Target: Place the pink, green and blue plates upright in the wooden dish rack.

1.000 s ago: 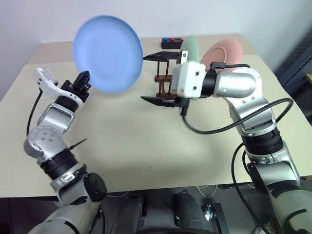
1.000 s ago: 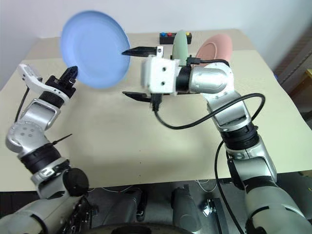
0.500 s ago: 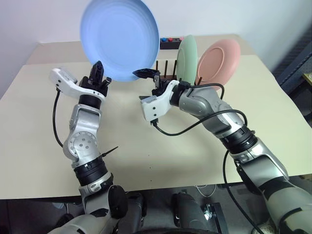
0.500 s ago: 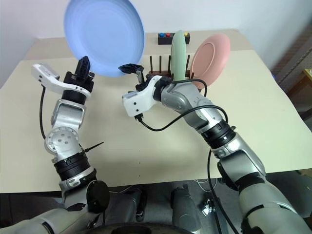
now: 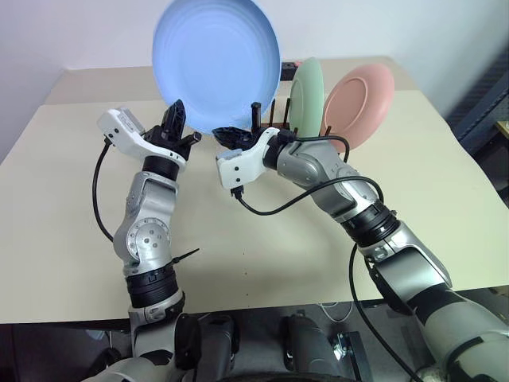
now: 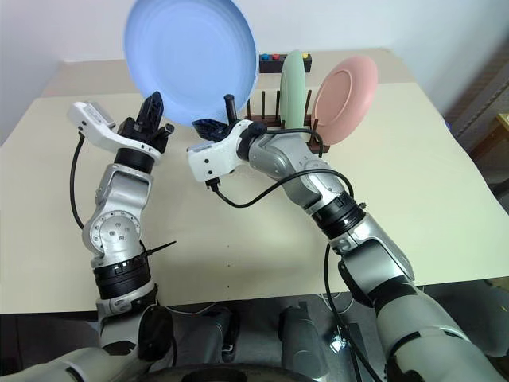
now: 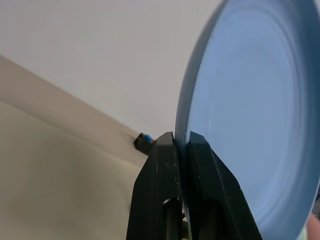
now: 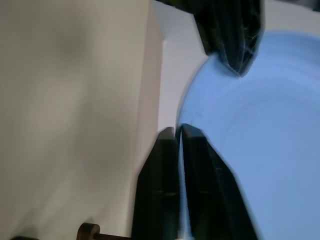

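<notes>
Blue plate (image 5: 216, 62): held aloft, rim pinched by both left gripper (image 5: 176, 134) and right gripper (image 5: 236, 137). Green plate (image 5: 306, 94) and pink plate (image 5: 358, 95) stood racked beyond the right gripper. Step: handover; next, left likely lets go.

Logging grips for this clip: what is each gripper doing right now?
Left gripper: shut on the blue plate, pinching its rim.
Right gripper: shut on the same blue plate's rim.
</notes>
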Controlling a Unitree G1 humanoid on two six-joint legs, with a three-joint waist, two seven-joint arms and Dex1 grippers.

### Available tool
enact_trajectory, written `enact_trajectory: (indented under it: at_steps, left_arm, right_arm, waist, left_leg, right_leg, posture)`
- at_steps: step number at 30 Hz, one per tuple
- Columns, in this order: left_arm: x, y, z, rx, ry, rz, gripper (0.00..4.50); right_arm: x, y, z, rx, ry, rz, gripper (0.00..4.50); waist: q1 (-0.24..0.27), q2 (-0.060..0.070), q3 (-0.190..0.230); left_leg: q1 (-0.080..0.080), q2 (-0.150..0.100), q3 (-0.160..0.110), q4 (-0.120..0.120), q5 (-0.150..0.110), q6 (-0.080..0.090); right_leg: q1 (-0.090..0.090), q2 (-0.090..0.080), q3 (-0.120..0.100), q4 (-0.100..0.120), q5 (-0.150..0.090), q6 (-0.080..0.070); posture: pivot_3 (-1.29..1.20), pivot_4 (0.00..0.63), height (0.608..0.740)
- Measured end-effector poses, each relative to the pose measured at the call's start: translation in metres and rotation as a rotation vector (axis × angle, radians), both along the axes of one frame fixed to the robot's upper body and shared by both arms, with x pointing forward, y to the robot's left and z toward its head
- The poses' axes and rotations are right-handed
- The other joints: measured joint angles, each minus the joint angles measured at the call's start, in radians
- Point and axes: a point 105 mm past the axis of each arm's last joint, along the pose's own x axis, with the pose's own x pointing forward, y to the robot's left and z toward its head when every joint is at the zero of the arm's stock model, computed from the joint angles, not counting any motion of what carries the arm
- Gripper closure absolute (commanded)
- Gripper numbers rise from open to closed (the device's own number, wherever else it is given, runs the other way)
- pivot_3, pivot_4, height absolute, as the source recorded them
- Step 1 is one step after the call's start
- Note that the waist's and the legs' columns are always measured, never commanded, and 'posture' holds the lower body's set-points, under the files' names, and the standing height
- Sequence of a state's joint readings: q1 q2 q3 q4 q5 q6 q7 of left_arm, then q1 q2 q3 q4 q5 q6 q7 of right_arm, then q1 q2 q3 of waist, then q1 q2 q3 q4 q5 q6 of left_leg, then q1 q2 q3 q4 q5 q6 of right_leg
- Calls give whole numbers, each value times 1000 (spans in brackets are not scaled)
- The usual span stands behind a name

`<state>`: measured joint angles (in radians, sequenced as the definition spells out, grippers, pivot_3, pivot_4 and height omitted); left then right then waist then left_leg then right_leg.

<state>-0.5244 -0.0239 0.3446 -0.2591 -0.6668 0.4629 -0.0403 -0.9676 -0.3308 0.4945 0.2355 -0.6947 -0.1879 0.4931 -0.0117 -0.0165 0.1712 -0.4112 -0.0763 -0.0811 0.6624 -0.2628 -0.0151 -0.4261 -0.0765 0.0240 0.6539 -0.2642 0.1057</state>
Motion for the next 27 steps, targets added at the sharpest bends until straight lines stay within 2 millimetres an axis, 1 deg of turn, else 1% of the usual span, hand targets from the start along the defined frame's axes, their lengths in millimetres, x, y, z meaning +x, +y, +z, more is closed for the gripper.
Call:
enact_trajectory:
  at_steps: [15,18,22,25,26,27]
  left_arm:
    - [-1,-2,-1,-19,-4,-13,4500]
    - [-1,-4,0,-25,-8,-24,4500]
    - [-2,-9,-2,-27,-2,-48,4500]
    - [-2,-12,-3,-28,0,-62,4500]
    - [-2,-13,-3,-26,0,-64,4500]
    - [-2,-13,-3,-22,-1,-66,4500]
  right_arm:
    - [4,-3,1,24,7,-25,4477]
    - [5,-4,3,57,34,-34,3520]
    - [9,-10,9,85,24,-55,1584]
    - [14,-14,8,74,2,-79,1584]
    - [14,-15,8,73,0,-80,1846]
    - [14,-14,8,74,2,-78,2259]
  waist:
    - [-1,0,0]
    - [-1,0,0]
    - [-1,0,0]
    - [-1,0,0]
    - [-2,0,0]
    - [-2,0,0]
  left_leg:
    - [0,0,0,0,0,0]
    - [0,0,0,0,0,0]
    - [0,0,0,0,0,0]
    - [0,0,0,0,0,0]
    - [0,0,0,0,0,0]
    - [0,0,0,0,0,0]
  right_leg:
    - [0,0,0,0,0,0]
    - [0,0,0,0,0,0]
    - [0,0,0,0,0,0]
    - [0,0,0,0,0,0]
    - [0,0,0,0,0,0]
    - [0,0,0,0,0,0]
  posture:
    - [0,150,740]
    - [0,150,740]
    - [0,150,740]
    - [0,150,740]
    - [0,150,740]
    - [0,150,740]
